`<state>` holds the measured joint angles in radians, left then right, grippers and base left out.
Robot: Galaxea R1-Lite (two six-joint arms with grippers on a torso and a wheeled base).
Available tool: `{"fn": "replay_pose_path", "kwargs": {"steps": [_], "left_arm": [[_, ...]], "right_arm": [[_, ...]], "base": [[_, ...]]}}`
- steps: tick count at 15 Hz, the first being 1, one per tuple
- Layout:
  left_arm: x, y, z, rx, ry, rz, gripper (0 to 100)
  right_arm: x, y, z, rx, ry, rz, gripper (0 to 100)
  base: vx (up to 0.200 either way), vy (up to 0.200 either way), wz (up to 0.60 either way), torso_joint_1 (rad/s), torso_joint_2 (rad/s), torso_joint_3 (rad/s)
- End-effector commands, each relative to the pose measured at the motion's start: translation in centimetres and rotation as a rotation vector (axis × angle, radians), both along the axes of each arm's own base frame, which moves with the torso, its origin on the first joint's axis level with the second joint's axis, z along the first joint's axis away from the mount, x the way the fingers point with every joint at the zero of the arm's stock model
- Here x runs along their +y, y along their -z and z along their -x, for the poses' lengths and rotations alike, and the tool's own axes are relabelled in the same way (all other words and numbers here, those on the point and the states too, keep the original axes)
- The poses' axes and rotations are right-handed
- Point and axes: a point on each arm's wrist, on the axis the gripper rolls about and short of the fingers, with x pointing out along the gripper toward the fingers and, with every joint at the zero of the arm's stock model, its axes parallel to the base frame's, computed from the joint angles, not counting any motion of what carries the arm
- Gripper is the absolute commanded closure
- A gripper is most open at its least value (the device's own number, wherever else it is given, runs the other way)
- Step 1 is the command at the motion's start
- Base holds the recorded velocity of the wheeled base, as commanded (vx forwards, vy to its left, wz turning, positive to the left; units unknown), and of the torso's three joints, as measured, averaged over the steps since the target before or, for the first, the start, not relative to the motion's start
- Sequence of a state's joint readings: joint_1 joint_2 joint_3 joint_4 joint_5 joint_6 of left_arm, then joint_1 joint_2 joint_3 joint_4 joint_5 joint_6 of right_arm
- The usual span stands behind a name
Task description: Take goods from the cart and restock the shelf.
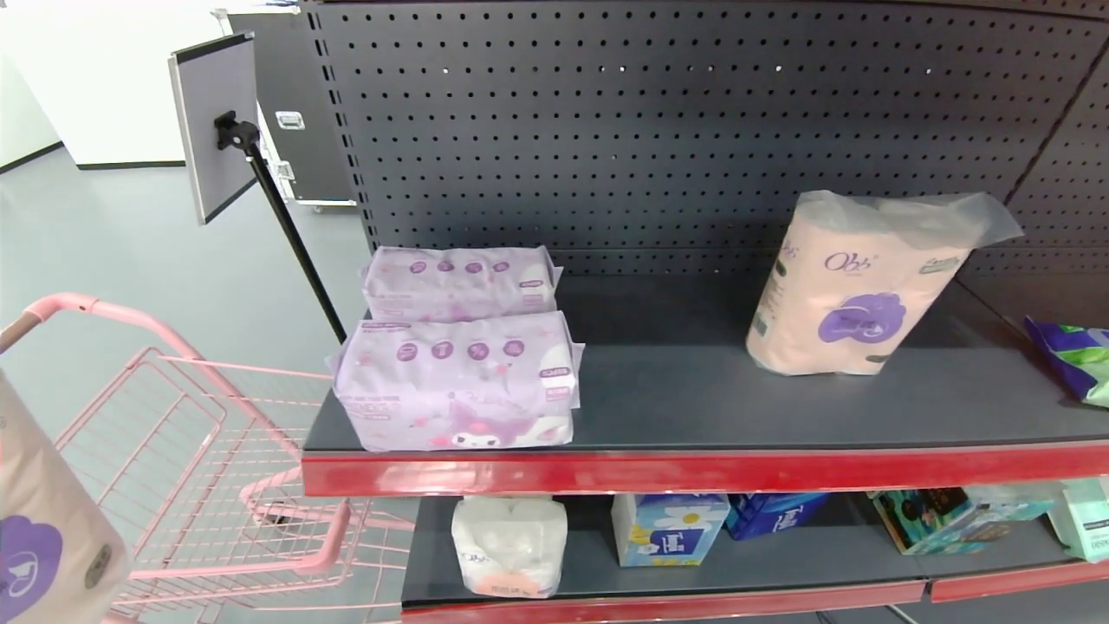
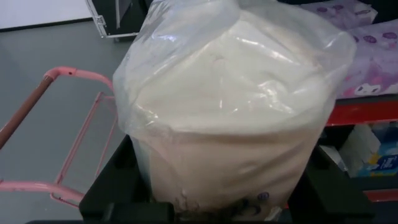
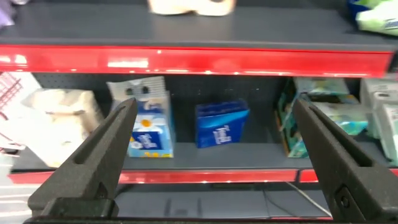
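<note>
A peach toilet-roll pack [image 2: 230, 93] in clear wrap sits between the black fingers [image 2: 99, 193] of my left gripper [image 2: 211, 202], which is shut on it. The same pack [image 1: 39, 537] shows at the lower left of the head view, beside the pink cart [image 1: 173, 416]. A matching pack [image 1: 853, 290] stands upright on the upper shelf [image 1: 676, 390], right of the middle. My right gripper [image 3: 214, 168] is open with nothing in it, facing the lower shelf's goods below the red shelf edge [image 3: 199, 59].
Two purple tissue packs [image 1: 455, 381] lie at the upper shelf's left end, and a green-blue bag [image 1: 1074, 355] at its right. The board between them is bare but for the peach pack. Below stand a white pack [image 1: 509, 544] and blue boxes [image 1: 667, 527]. A sign on a stand [image 1: 217, 121] rises behind the cart.
</note>
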<state>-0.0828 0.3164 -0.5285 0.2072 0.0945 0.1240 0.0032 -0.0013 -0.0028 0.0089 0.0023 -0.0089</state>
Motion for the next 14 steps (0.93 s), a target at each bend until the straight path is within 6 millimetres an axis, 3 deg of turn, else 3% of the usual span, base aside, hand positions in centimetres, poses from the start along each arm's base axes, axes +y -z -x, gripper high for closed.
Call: {"fn": "replay_pose_path", "kwargs": {"steps": [1,13,14], "left_arm": [[0.01,-0.07,0.11,-0.006,-0.004,-0.004,100],[0.07,0.0,0.79,-0.031,-0.008,-0.05,100],[0.07,-0.01,0.82,-0.034,-0.008,-0.062,100]], "right_arm": [[0.0,-0.01,-0.01,0.001,-0.001,0.0,0],[0.0,-0.01,-0.01,0.001,-0.001,0.002,0],[0.0,-0.01,-0.01,0.001,-0.001,0.002,0]], "base": [[0.0,-0.2,0.0,0.007,0.0,0.002],[0.0,-0.2,0.0,0.004,0.0,0.004],[0.0,0.0,0.0,0.0,0.0,0.0]]}}
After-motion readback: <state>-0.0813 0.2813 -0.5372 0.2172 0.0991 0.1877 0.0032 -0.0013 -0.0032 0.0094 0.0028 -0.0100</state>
